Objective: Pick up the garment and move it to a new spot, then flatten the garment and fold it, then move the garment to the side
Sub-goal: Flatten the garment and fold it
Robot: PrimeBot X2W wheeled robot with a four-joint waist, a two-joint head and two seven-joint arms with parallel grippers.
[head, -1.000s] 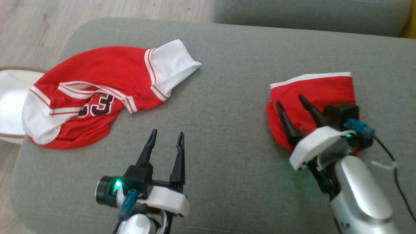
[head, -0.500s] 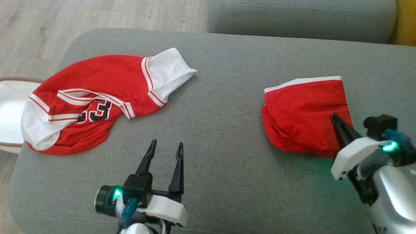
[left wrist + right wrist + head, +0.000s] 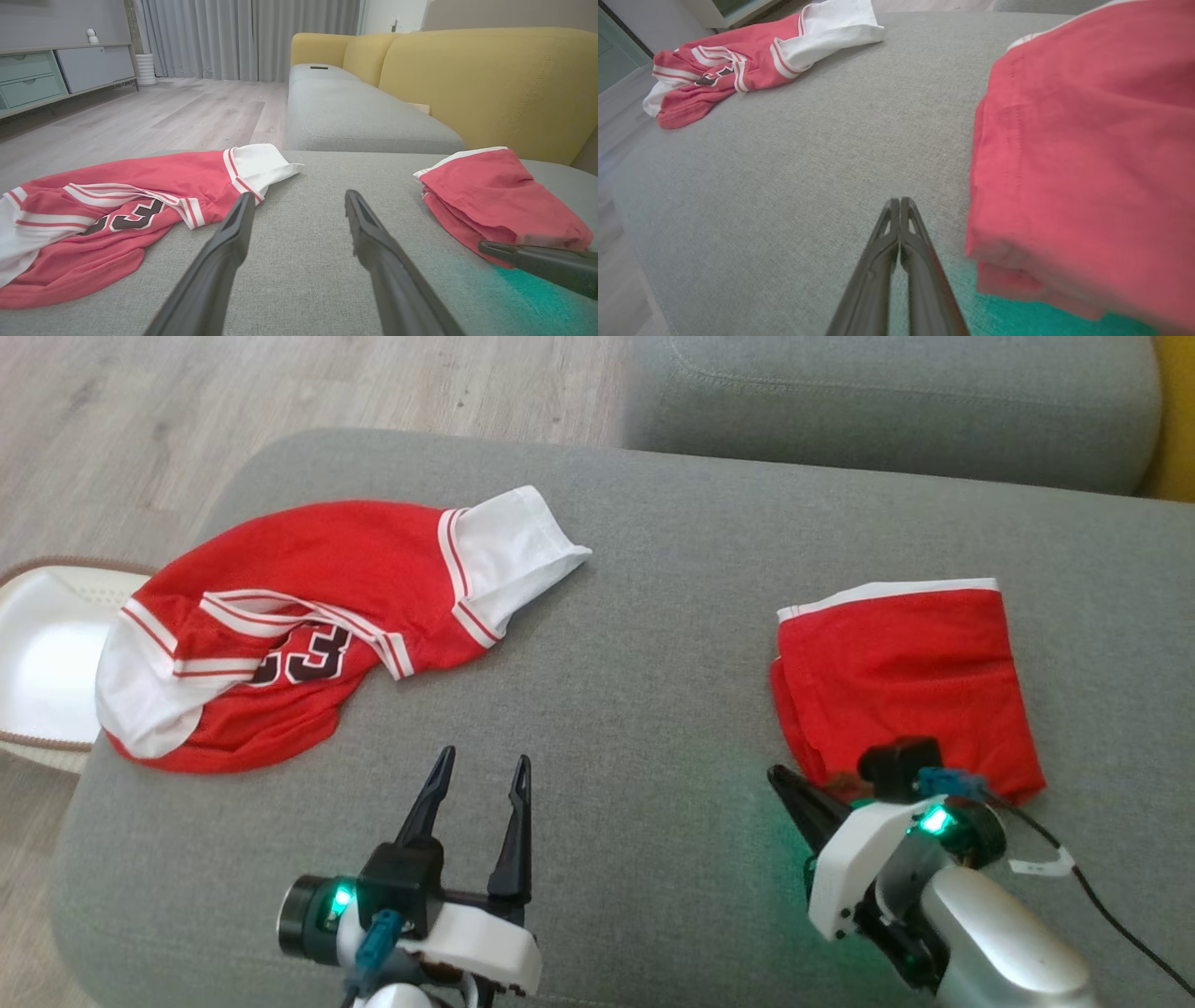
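A folded red garment (image 3: 906,672) with a white hem lies flat on the right of the grey cushion (image 3: 653,663). It shows too in the left wrist view (image 3: 490,196) and the right wrist view (image 3: 1087,140). My right gripper (image 3: 777,777) is shut on nothing, its tip (image 3: 900,200) on the cushion just left of the garment's near corner. A crumpled red and white jersey (image 3: 308,616) with a black number lies at the left (image 3: 117,210). Between the two, near the front edge, my left gripper (image 3: 481,765) stands open and empty (image 3: 299,196).
A white basket (image 3: 37,663) stands on the wood floor past the cushion's left edge. Another grey seat (image 3: 887,401) lies beyond the far edge, with a yellow sofa back (image 3: 467,79) behind it. Bare cushion stretches between the two garments.
My right gripper, open over the folded garment a second ago, has shut and drawn back to its near-left corner, leaving it lying there. The head camera has shifted slightly. The left gripper is unchanged.
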